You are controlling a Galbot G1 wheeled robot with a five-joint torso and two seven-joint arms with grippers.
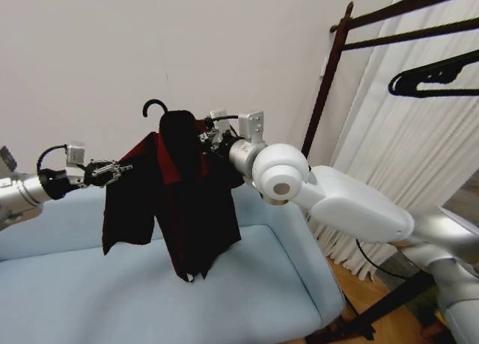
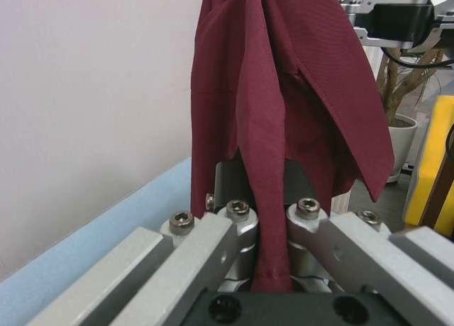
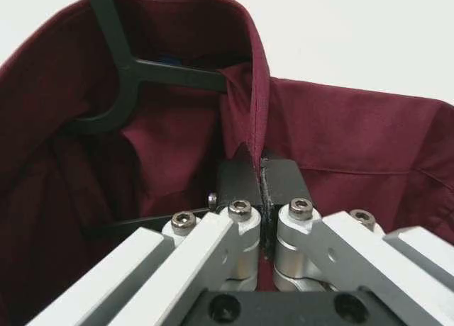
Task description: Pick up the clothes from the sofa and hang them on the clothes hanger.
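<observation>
We hold the dark red fabric shirt (image 1: pixel 187 209) up over the pale blue upholstered sofa (image 1: pixel 247 284). It is draped on a black plastic hanger (image 3: pixel 128 85) whose hook pokes out above the collar. Our right gripper (image 3: pixel 262 188) is clamped on the shirt's front edge just below the collar. Our left gripper (image 2: pixel 259 198) pinches a fold of cloth at the shirt's other side. The dark wooden clothes rack (image 1: pixel 329 75) stands to our right, apart from the shirt, with a second black hanger (image 1: pixel 434 76) by its rails.
</observation>
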